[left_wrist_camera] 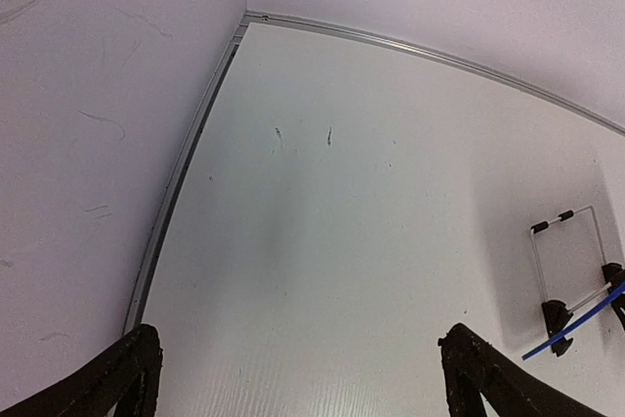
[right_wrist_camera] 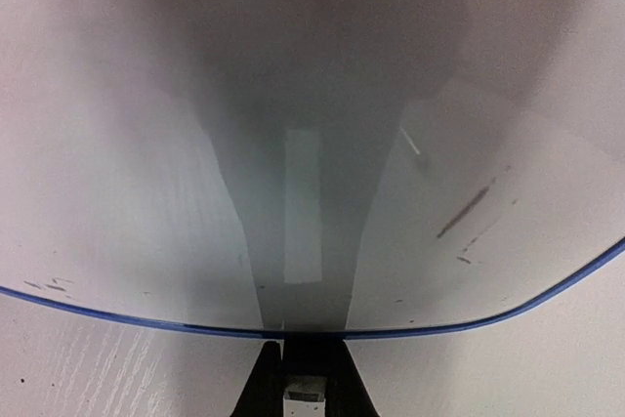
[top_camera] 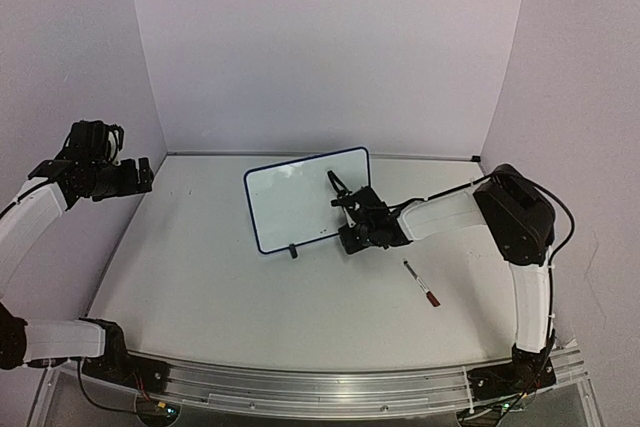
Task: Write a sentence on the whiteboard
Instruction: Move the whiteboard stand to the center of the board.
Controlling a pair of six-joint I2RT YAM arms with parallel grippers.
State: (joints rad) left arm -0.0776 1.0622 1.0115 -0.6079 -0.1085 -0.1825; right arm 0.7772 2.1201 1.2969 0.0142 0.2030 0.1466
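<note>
Pinching the whiteboard (top_camera: 300, 197) by its frame, is that what the right gripper (right_wrist_camera: 308, 349) is doing? Mara is asking.

It is looking that way, Jon is answering. In the wrist view its fingers are sitting close together with the blue edge between them, so I am reading it as clamping the board's right side. The board is standing tilted on its small black feet (top_camera: 292, 251), towards the back of the table (top_camera: 200, 287).

And the left gripper (top_camera: 146, 173)?

Hanging raised at the far left, jaws gaping, holding nothing, well apart from everything.

So which step are we watching?

I am judging it as setting-up: the board is being braced or positioned. No writing is going on. I am seeing only faint smudges on the white surface, no readable words, and the marker (top_camera: 421, 283) is lying flat on the table, near the gripper on its right, untouched.

What is the next move calling for?

Somebody is needing that marker. Either the right arm is letting go of the frame to fetch it, or the left arm is crossing the table. Lying flat, it is asking for a low, square pinch across the barrel. Whether a cap is on, I cannot tell.
</note>
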